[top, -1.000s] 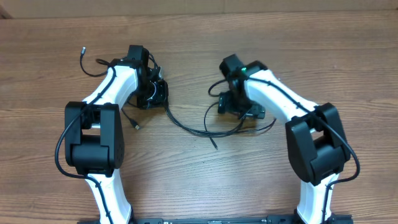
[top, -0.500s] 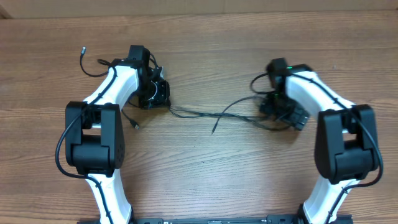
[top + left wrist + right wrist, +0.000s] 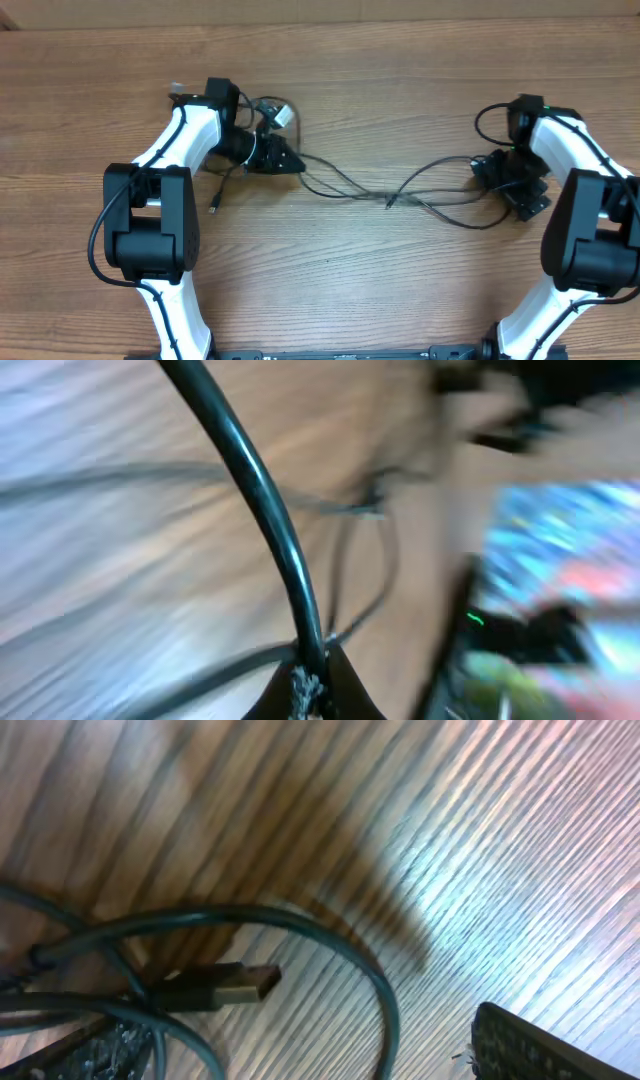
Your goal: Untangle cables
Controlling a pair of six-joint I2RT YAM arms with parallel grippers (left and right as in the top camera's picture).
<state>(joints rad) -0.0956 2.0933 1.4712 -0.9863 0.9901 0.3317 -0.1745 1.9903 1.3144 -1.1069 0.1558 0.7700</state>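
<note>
The cables (image 3: pixel 360 190) are thin black cords stretched across the wooden table between my two grippers, crossing in a small tangle (image 3: pixel 390 201) near the middle. My left gripper (image 3: pixel 283 158) is shut on one black cable (image 3: pixel 270 520), which runs up from its closed tips (image 3: pixel 312 682). More loops bunch around that gripper, with a silvery plug (image 3: pixel 281 114) just behind it. My right gripper (image 3: pixel 512 186) stands open at the right end. Cable loops (image 3: pixel 330 935) and a USB plug (image 3: pixel 235 983) lie between its wide-apart fingers (image 3: pixel 525 1045).
A loose plug end (image 3: pixel 215 207) hangs off a short strand beside the left arm. The thicker black wires on both arms loop near the wrists (image 3: pixel 490 118). Bare wood table (image 3: pixel 330 290) surrounds the cords.
My right arm has swung far to the right, dragging the cables out into a long stretched line. The left gripper shifted slightly right, still shut, and the far-left cable end was pulled in.
</note>
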